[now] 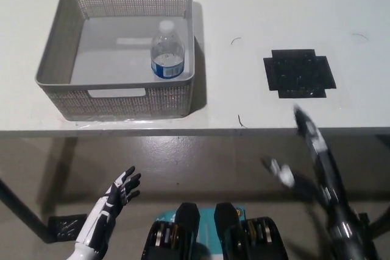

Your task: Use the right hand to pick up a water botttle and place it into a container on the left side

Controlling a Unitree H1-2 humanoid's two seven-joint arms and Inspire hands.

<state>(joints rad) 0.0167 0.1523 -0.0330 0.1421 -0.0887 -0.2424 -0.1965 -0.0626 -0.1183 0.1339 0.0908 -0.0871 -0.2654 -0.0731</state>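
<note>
I see the water bottle (167,52) standing upright inside the grey basket (61,47), near its right wall and toward the front, cap up and blue label facing me. The basket sits on the left part of the white worktop (244,4). A black square mat (298,72) lies on the worktop well to the right, with nothing on it. From this layout I judge the placement done.

My right hand (281,172) shows below the worktop's front edge at the lower right, smeared by motion blur; I cannot tell whether it is released or clenched, though nothing appears in it. My left hand (120,189) rests low at the lower left, below the worktop, fingers spread and holding nothing.

Handling note: the bottle looks like thin clear plastic, and I cannot tell how much water it holds. I would expect it to be light, smooth and somewhat slippery, and its wall to dent under a hard squeeze. The best hold, in my judgement, is around the mid-body at the label, with moderate pressure, approaching from the open top since the basket walls block a side reach.
</note>
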